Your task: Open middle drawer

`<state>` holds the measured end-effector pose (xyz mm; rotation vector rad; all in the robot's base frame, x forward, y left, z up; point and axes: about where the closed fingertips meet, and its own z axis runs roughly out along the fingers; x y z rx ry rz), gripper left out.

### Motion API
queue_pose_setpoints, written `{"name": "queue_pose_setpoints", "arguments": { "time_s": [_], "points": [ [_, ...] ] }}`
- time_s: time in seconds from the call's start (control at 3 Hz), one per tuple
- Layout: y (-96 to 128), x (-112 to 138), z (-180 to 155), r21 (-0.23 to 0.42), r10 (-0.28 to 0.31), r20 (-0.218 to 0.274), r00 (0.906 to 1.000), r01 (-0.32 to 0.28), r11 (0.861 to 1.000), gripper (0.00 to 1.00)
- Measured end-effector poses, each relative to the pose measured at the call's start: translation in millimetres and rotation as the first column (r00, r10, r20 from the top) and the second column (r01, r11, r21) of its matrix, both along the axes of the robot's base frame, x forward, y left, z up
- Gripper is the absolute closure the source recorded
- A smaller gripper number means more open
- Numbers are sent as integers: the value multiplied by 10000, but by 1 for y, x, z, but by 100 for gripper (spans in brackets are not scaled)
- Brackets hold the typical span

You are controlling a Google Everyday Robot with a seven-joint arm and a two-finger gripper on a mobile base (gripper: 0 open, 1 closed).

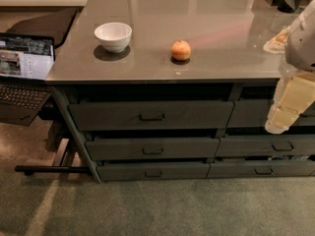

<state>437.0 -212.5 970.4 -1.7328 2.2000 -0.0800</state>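
The middle drawer (152, 148) is the dark grey-green front with a small dark centre handle (152, 151), in the left column under the grey counter (197, 14). It lies between the taller top drawer (150, 114) and the narrow bottom drawer (153, 171). A dark gap shows above its front. My gripper (275, 125), cream-coloured, hangs at the right edge of the view. It is in front of the right column of drawers, well to the right of the middle drawer's handle and a little above it. It holds nothing that I can see.
A white bowl (113, 36) and an orange fruit (181, 50) sit on the counter. An open laptop (22, 75) is at the left on a low stand. A second column of drawers (268, 145) is on the right. Green carpet (157, 205) lies in front.
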Motion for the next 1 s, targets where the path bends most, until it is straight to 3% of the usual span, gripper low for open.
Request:
{"name": "queue_pose_setpoints", "arguments": {
  "time_s": [0.33,0.67,1.0],
  "points": [
    [12,-7,-35,627,374,169,9992,-384,9973,0],
    [23,-19,-106,1814,412,-17,9991,-402,9826,0],
    [50,-23,-191,3456,382,-491,9981,-189,9382,0]
  ]
}}
